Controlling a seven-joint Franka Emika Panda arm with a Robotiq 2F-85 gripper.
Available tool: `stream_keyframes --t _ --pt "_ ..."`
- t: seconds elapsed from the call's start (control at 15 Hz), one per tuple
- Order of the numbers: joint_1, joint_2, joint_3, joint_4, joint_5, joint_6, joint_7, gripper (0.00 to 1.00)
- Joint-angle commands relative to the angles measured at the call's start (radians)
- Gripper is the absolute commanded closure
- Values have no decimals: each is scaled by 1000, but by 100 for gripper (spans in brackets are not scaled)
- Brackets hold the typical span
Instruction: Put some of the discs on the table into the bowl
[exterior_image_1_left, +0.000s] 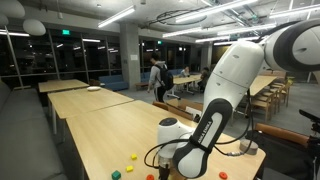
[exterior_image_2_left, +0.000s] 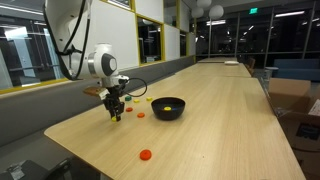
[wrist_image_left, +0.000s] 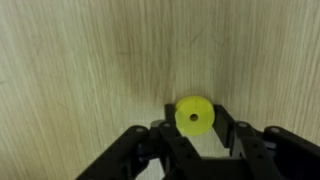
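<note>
Jaws drawn in on a yellow disc (wrist_image_left: 195, 116): in my wrist view the two dark fingers (wrist_image_left: 236, 137) sit against its left and right rims. Its centre hole faces the camera, with pale wood grain beyond. The gripper (exterior_image_2_left: 116, 112) points straight down, its tips just over the table (exterior_image_2_left: 215, 135) (whether the disc clears the wood I cannot tell from here).

The gripper stands near the long edge of the table that runs beside the windowed wall. The bowl (exterior_image_2_left: 160, 113) is just beside it, toward the middle of the top, and something yellow lies inside the bowl. A red disc (exterior_image_2_left: 140, 115) lies on the wood between gripper and bowl. An orange disc (exterior_image_2_left: 146, 154) lies well apart from both, nearer the table's front edge.

In an exterior view the white arm (exterior_image_1_left: 225, 85) arches over the end of the table, and a few loose discs (exterior_image_1_left: 130, 157) in yellow, green and red lie on the wood close to the near edge.

Past the bowl a broad stretch of pale wood runs to the far long edge and on down the table's length. Cardboard boxes (exterior_image_2_left: 290, 100) stand off that far side.
</note>
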Motion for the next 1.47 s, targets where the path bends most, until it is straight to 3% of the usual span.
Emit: stream_keyframes --t 0.0,0.53,0.87,1.27,1.33,1.4 --pt "18 -23 -15 -1 11 -16 -14 76" --pt "25 -204 -138 -47 -82 -9 37 76" --pt "-67 -281 -208 -80 -143 3 65 76" --pt "-197 -261 -214 -87 -115 3 46 74" --pt "-209 -257 -210 -86 -109 1 44 61" --pt "-217 -250 -207 -80 -102 -3 42 33"
